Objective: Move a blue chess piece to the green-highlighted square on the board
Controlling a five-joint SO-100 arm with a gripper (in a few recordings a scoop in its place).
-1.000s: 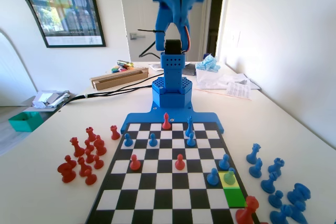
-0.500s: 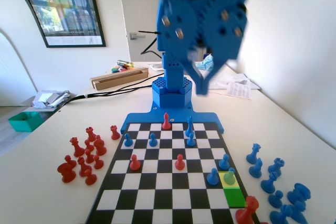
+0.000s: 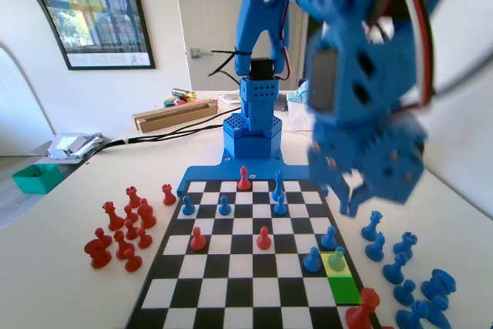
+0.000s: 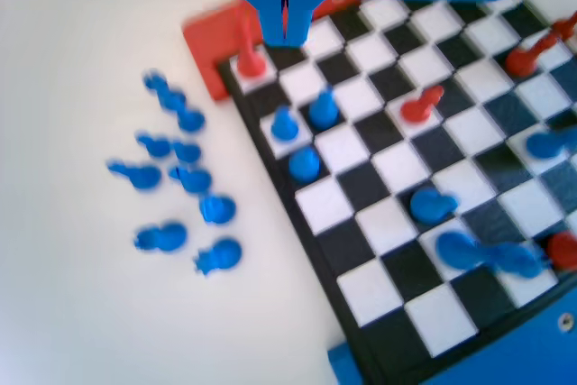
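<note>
The board (image 3: 240, 267) has a green-highlighted square (image 3: 344, 289) near its front right in the fixed view. A blue chess piece (image 3: 337, 258), a pawn, stands on the pale yellow square just behind it. Two more blue pawns (image 3: 312, 260) (image 3: 330, 238) stand close by. My gripper (image 3: 350, 204) hangs blurred above the board's right edge, behind these pawns, touching none. In the wrist view the gripper (image 4: 284, 32) points down with jaws together and nothing held, above the board (image 4: 388, 223); three blue pawns (image 4: 304, 164) stand below it.
Red pawns (image 3: 264, 237) and other blue pawns (image 3: 224, 206) stand on the board. A red piece (image 3: 362, 310) occupies the front right corner. Captured red pieces (image 3: 123, 233) lie left of the board and blue pieces (image 3: 408, 275) right of it.
The arm has swung forward, down and to the right in the fixed view, from high over the far end to above the board's right edge. No piece has moved.
</note>
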